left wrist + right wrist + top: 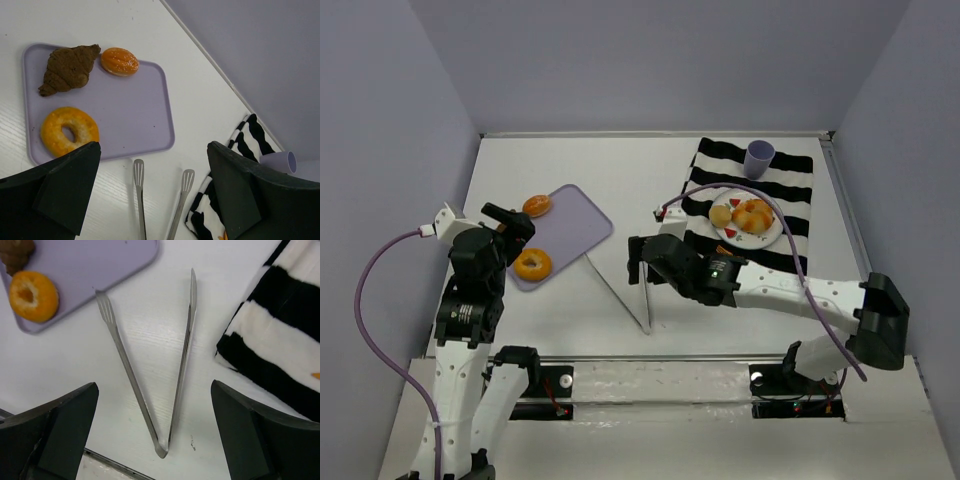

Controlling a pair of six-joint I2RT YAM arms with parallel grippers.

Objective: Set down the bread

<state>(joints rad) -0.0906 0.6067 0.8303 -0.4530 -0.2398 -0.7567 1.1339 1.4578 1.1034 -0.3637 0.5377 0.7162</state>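
Note:
A lavender tray (575, 222) holds a ring donut (533, 265) and an orange bun (537, 206). The left wrist view shows the tray (135, 110) with a brown croissant (70, 67), the bun (120, 61) and the donut (69, 131). A white plate (768, 238) on the striped cloth (790, 190) holds golden breads (753, 213). Metal tongs (620, 290) lie spread on the table between tray and cloth. My left gripper (510, 222) is open and empty over the tray's near left side. My right gripper (642, 265) is open and empty above the tongs (150, 390).
A purple cup (759, 157) stands at the far end of the cloth; it also shows in the left wrist view (280, 161). The cloth's edge (280, 340) lies just right of the tongs. Grey walls enclose the table on three sides.

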